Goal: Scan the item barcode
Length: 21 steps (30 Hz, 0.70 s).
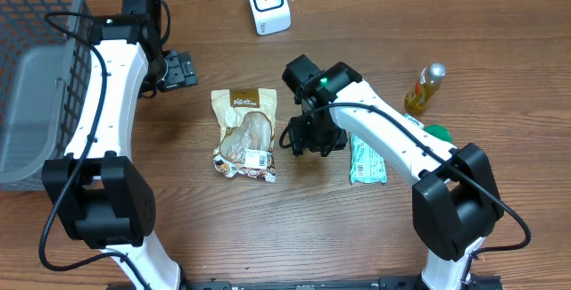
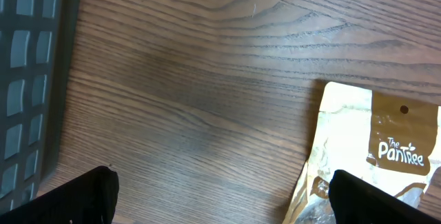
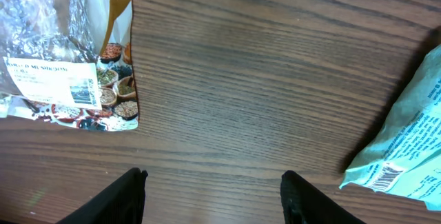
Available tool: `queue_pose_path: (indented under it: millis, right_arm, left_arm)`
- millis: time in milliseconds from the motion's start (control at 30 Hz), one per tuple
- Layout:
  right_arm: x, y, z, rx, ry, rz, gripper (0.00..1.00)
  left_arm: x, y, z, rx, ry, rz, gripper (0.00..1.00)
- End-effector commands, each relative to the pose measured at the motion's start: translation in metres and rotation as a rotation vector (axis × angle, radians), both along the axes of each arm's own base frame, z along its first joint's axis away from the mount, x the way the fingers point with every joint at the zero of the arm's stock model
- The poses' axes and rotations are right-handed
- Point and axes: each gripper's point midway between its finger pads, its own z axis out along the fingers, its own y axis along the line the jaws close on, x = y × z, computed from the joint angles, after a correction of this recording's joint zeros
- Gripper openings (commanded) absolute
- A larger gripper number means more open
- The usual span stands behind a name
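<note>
3 views. Overhead: fixed above the table (image 1: 294, 236), looking straight down from far off, taking in both arms, the basket (image 1: 36, 58) at the left edge, the brown pouch (image 1: 245, 134) mid-table and the teal packet (image 1: 366, 161). Left wrist: close over the wood, facing down past the left fingertips (image 2: 76, 196), catching the basket's wall and the pouch's top. Right wrist: equally close, facing down past the right fingertips (image 3: 117, 200), with the pouch's bottom corner at one side and the packet's corner at the other. Shared by all 3: the pouch.
</note>
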Motion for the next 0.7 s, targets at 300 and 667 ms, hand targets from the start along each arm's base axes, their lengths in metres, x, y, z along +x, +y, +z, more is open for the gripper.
queue_pose_path:
  millis: [300,667]
  right_arm:
    - [0.010,-0.005,0.001,-0.034,-0.058,-0.013,0.26]
    - [-0.001,-0.015,-0.038,-0.052,-0.040,-0.013,0.04]
  left_arm:
    - [0.003,-0.001,0.011,0.014,-0.031,-0.007,0.99]
    - [0.003,-0.001,0.011,0.014,-0.031,-0.007,1.00]
